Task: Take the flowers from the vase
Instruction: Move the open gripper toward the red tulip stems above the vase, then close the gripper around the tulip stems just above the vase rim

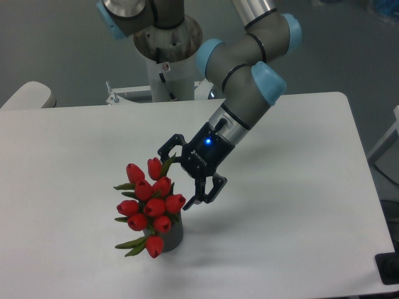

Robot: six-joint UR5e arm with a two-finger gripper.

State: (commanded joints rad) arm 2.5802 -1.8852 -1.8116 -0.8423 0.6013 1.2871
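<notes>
White tabletop (299, 156) carries the short dark grey ribbed vase (173, 237), with the bunch of red tulip buds and green leaves (151, 200) standing in it. My black two-finger gripper (176, 176) is spread wide just beside the upper buds. Closing on blooms rather than stems could crush them or tip the vase.

A robotics lab: the arm's pedestal (167, 47) is bolted behind a plain white table (299, 187), with bare grey floor (56, 43) around it.

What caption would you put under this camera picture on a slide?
Open gripper reaches the red tulip flowers standing in a small dark vase on a white table.
</notes>
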